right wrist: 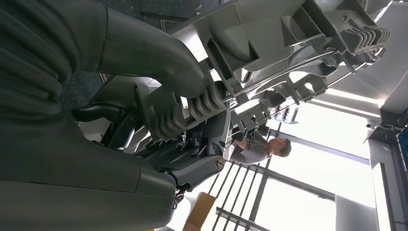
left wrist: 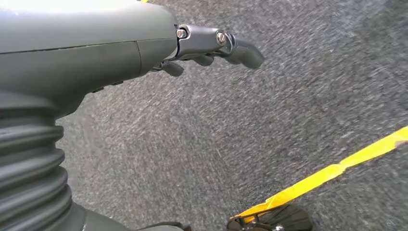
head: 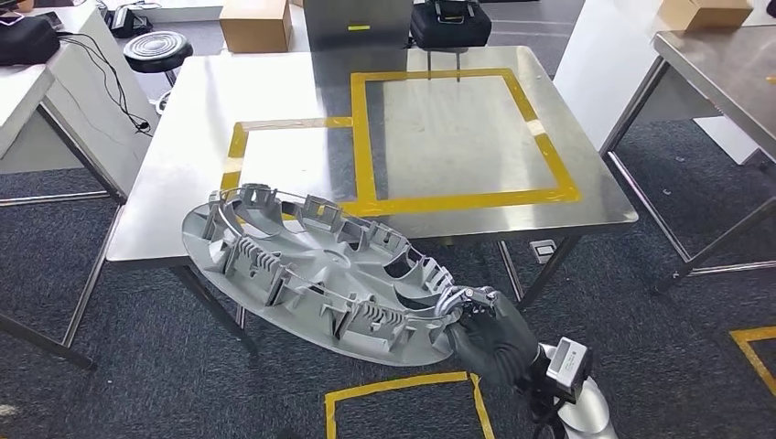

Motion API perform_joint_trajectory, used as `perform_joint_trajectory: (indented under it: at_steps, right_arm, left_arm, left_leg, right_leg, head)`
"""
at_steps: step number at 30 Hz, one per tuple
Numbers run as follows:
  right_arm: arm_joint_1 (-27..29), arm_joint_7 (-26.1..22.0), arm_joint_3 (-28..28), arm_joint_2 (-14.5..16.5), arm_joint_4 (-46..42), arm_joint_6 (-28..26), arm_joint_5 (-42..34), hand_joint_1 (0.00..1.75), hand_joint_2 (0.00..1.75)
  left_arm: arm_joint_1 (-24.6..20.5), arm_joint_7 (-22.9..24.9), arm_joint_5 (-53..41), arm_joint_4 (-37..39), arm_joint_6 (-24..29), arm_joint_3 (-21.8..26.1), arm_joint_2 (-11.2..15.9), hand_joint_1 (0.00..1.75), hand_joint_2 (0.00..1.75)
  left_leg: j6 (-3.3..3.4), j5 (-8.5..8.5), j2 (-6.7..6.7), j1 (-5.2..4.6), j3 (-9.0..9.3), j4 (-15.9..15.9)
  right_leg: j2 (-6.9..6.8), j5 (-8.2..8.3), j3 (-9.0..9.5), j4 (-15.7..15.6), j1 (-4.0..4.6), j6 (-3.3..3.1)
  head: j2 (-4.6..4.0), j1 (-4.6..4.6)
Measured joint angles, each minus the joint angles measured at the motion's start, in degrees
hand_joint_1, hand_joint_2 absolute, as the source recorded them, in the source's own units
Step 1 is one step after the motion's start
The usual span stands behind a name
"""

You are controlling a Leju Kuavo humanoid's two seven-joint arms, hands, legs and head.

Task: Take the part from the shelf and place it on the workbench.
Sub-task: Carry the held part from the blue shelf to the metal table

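The part is a large round grey plastic wheel cover (head: 311,274) with ribbed clips and a thin wire ring on its upturned inner side. My right hand (head: 490,334) grips its near right rim and holds it tilted in the air, its far edge overlapping the front edge of the steel workbench (head: 274,110). Up close in the right wrist view, the thumb and fingers (right wrist: 192,103) clamp a ribbed part of the wheel cover (right wrist: 288,43). My left hand (left wrist: 211,45) hangs over the carpet, fingers open, holding nothing.
Yellow tape marks a big rectangle (head: 458,137) and a smaller one (head: 284,146) on the workbench. A second steel table (head: 723,64) stands right, a white desk (head: 27,91) left, with a stool (head: 157,48) and cardboard boxes (head: 256,23) behind. Yellow floor tape (head: 393,389) lies near my feet. A person (right wrist: 260,149) stands beyond.
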Motion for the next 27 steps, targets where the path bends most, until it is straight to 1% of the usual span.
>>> perform_joint_trajectory:
  at_steps: [1,2,3,4,5,6,7,8,9,10,11,12,13,15,16,18,22,24,26,27]
  right_arm:
    - [0.0,0.0,0.0,0.0,0.0,0.0,0.0,1.75,1.75]
    - [-0.1,0.0,0.0,0.0,0.0,0.0,0.0,1.75,1.75]
    - [-0.1,0.0,0.0,0.0,0.0,0.0,-0.1,1.75,1.75]
    - [0.0,0.0,0.0,0.0,0.1,0.0,-0.1,1.75,1.75]
    - [0.0,0.0,0.0,-0.1,0.1,0.0,0.0,1.75,1.75]
    - [0.0,0.0,0.0,-0.1,0.2,0.0,0.0,1.75,1.75]
    - [-0.1,0.0,0.0,-0.1,0.2,0.0,0.0,1.75,1.75]
    - [-0.1,0.0,0.0,-0.1,0.3,0.0,0.0,1.75,1.75]
    - [-0.2,0.0,0.0,-0.1,0.3,0.0,-0.1,1.75,1.75]
    - [-0.2,-0.1,0.0,-0.1,0.4,0.0,-0.1,1.75,1.75]
    - [-0.2,-0.1,0.0,-0.1,0.4,0.0,-0.1,1.75,1.75]
    - [-0.2,-0.1,0.0,-0.1,0.4,0.0,-0.1,1.75,1.75]
    - [-0.2,-0.1,0.0,-0.1,0.5,0.0,0.0,1.75,1.75]
    - [-0.3,-0.1,0.0,-0.2,0.6,-0.1,0.0,1.75,1.75]
    - [-0.4,-0.2,0.0,-0.2,0.6,-0.1,0.0,1.75,1.75]
    - [-0.5,-0.3,0.0,-0.2,0.7,-0.1,0.0,1.75,1.75]
    - [-0.6,-0.3,0.0,-0.2,1.1,-0.1,0.0,1.75,1.75]
    - [-0.6,-0.5,0.0,-0.2,1.2,-0.1,0.0,1.75,1.75]
    - [-0.6,-0.8,0.0,-0.2,1.4,-0.2,0.1,1.75,1.75]
    - [-0.6,-1.0,0.0,-0.2,1.4,-0.2,0.1,1.75,1.75]
  left_arm:
    - [0.0,-0.1,0.0,0.0,0.0,0.0,0.0,0.00,1.75]
    - [0.0,-0.2,0.0,0.0,0.0,0.1,0.0,0.00,1.75]
    - [0.0,-0.2,0.1,0.0,0.0,0.2,0.0,0.00,1.75]
    - [0.1,-0.3,0.1,0.0,0.0,0.3,0.0,0.00,1.75]
    - [0.1,-0.3,0.2,0.0,0.0,0.3,0.0,0.00,1.75]
    - [0.1,-0.3,0.2,0.0,0.0,0.4,0.0,0.00,1.75]
    - [0.1,-0.3,0.2,0.0,0.0,0.5,-0.1,0.00,1.75]
    - [0.1,-0.3,0.2,0.0,0.0,0.5,-0.1,0.00,1.75]
    - [0.0,-0.3,0.2,0.0,0.0,0.6,-0.1,0.00,1.75]
    - [0.0,-0.3,0.2,0.0,0.0,0.7,0.0,0.00,1.75]
    - [-0.1,-0.4,0.2,0.0,0.0,0.8,0.0,0.00,1.75]
    - [-0.1,-0.4,0.2,0.0,0.1,0.8,0.0,0.00,1.75]
    - [-0.1,-0.4,0.3,0.0,0.1,0.8,0.0,0.00,1.75]
    - [-0.3,-0.5,0.3,0.0,0.1,0.9,0.0,0.00,1.75]
    - [-0.4,-0.5,0.4,0.0,0.1,0.9,0.0,0.00,1.75]
    - [-0.5,-0.4,0.4,0.0,0.1,0.9,0.0,0.00,1.75]
    - [-0.5,-0.3,0.5,0.0,0.2,1.2,0.1,0.00,1.75]
    - [-0.5,-0.3,0.5,0.0,0.2,1.3,0.1,0.00,1.75]
    - [-0.5,-0.3,0.4,0.0,0.2,1.3,0.1,0.00,1.75]
    - [-0.5,-0.3,0.3,0.0,0.2,1.3,0.0,0.00,1.75]
  left_leg:
    - [0.03,0.03,0.07,0.04,0.15,0.0]
    - [0.02,0.02,0.11,0.05,0.19,0.0]
    - [-0.08,-0.05,0.13,0.07,0.18,0.0]
    - [-0.23,-0.16,0.14,0.10,0.20,0.1]
    - [-0.43,-0.32,0.14,0.18,0.27,0.1]
    - [-0.68,-0.53,0.12,0.30,0.42,0.2]
    - [-0.99,-0.82,0.11,0.45,0.62,0.4]
    - [-1.35,-1.09,0.11,0.55,0.78,0.5]
    - [-1.77,-1.34,0.12,0.60,0.81,0.6]
    - [-2.23,-1.57,0.14,0.60,0.79,0.6]
    - [-2.68,-1.63,0.15,0.56,0.84,0.7]
    - [-2.85,-1.81,0.17,0.53,0.93,0.7]
    - [-2.75,-1.92,0.21,0.53,1.10,0.6]
    - [-2.21,-2.08,0.25,0.54,1.41,0.3]
    - [-2.07,-2.05,0.27,0.55,1.54,0.1]
    - [-2.11,-2.11,0.27,0.54,1.76,-0.2]
    - [-2.08,-2.24,0.27,0.51,1.78,-0.3]
    - [-2.08,-2.24,0.29,0.45,1.74,-0.2]
    - [-2.10,-2.02,0.32,0.36,1.76,-0.4]
    - [-2.20,-1.63,0.40,0.59,2.04,-0.9]
  right_leg:
    - [-0.08,-1.65,-1.53,2.9,-0.13,0.22]
    - [-0.12,-3.42,-3.47,6.4,-0.25,0.46]
    - [-0.17,-4.75,-5.36,9.6,-0.42,0.65]
    - [-0.23,-5.18,-6.61,11.4,-0.59,0.81]
    - [-0.31,-4.52,-6.85,11.3,-0.75,0.93]
    - [-0.40,-2.79,-5.95,8.9,-0.91,1.07]
    - [-0.52,-0.54,-4.24,5.0,-1.08,1.19]
    - [-0.59,0.82,-2.68,1.4,-1.06,1.13]
    - [-0.67,1.46,-1.48,-1.3,-0.95,0.77]
    - [-0.68,1.68,-0.89,-2.7,-0.80,0.23]
    - [-0.65,1.26,-0.84,-2.8,-0.61,-0.45]
    - [-0.65,1.48,-0.70,-2.9,-0.57,-0.92]
    - [-0.60,1.82,-0.59,-2.9,-0.57,-1.14]
    - [-0.56,1.80,-0.39,-3.0,-0.53,-1.38]
    - [-0.54,1.69,-0.36,-2.9,-0.49,-1.55]
    - [-0.55,1.53,-0.28,-3.0,-0.52,-1.80]
    - [-0.55,1.48,-0.27,-2.9,-0.57,-1.84]
    - [-0.57,1.53,-0.24,-2.9,-0.58,-1.77]
    - [-0.59,1.76,-0.02,-3.2,-0.59,-1.43]
    - [-0.60,1.85,0.10,-3.3,-0.61,-1.22]
  head:
    - [0.00,0.10]
    - [0.00,0.19]
    - [0.00,0.23]
    - [0.00,0.23]
    - [0.00,0.23]
    - [0.00,0.24]
    - [0.00,0.24]
    - [0.00,0.26]
    - [0.00,0.29]
    - [0.00,0.29]
    - [0.00,0.30]
    - [0.00,0.29]
    - [0.00,0.23]
    - [0.00,0.15]
    - [0.00,0.11]
    - [0.00,0.09]
    - [0.00,-0.10]
    - [0.00,-0.10]
    - [0.00,-0.11]
    - [0.00,-0.11]
